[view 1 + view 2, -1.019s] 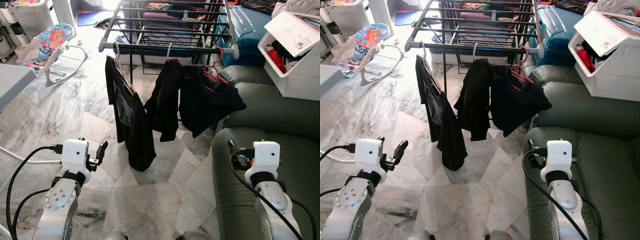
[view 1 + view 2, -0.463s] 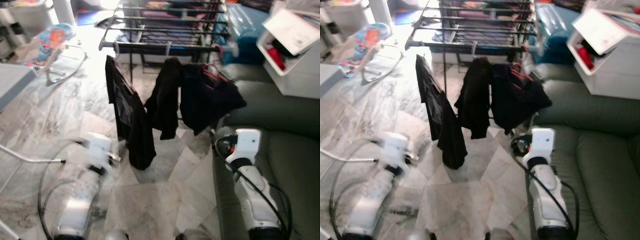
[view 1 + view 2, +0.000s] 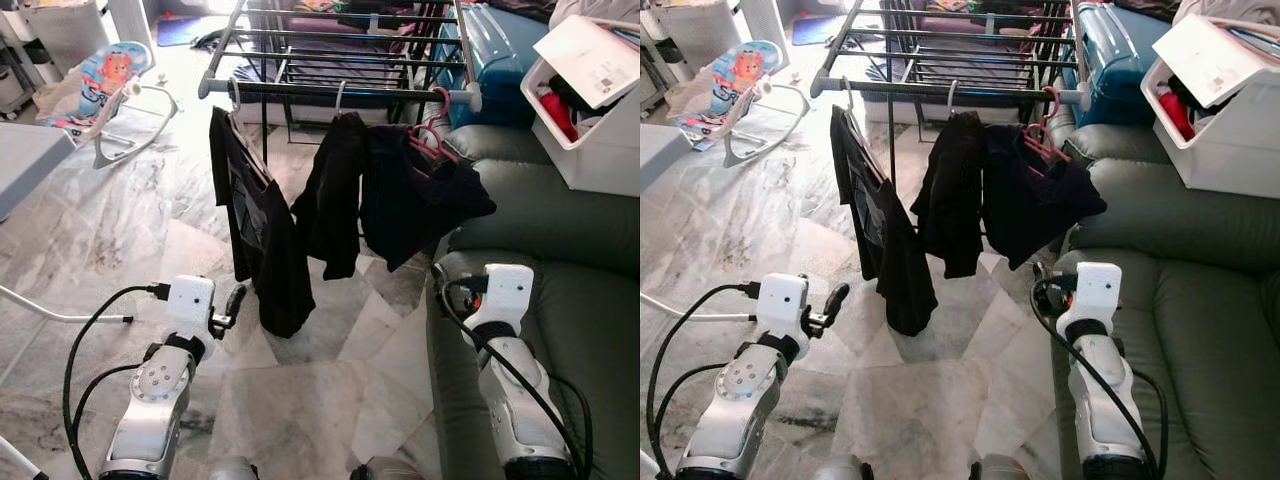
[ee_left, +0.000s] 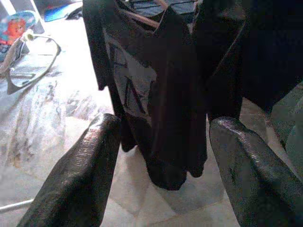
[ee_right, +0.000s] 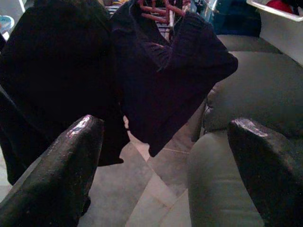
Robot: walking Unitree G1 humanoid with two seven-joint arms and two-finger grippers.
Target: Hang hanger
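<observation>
The drying rack point(image 3: 340, 88) fills the upper middle of the head views, its front bar carrying three dark garments: a black T-shirt point(image 3: 255, 235) at centre left, a black top point(image 3: 330, 195) beside it, and a dark sweater point(image 3: 420, 200) on a pink hanger point(image 3: 432, 135) by the green sofa point(image 3: 560, 230) at right. Since a second ago both arms have pulled inward from the lower corners — the blur of half a second ago has gone. With the hanger already hooked on the bar, I judge the hanging done or nearly so.

The left gripper point(image 4: 163, 161) and right gripper point(image 5: 165, 161) each have fingers spread wide and hold nothing; the head views do not show this clearly, since the right wrist housing covers its fingers — while only they show the bar itself.
</observation>
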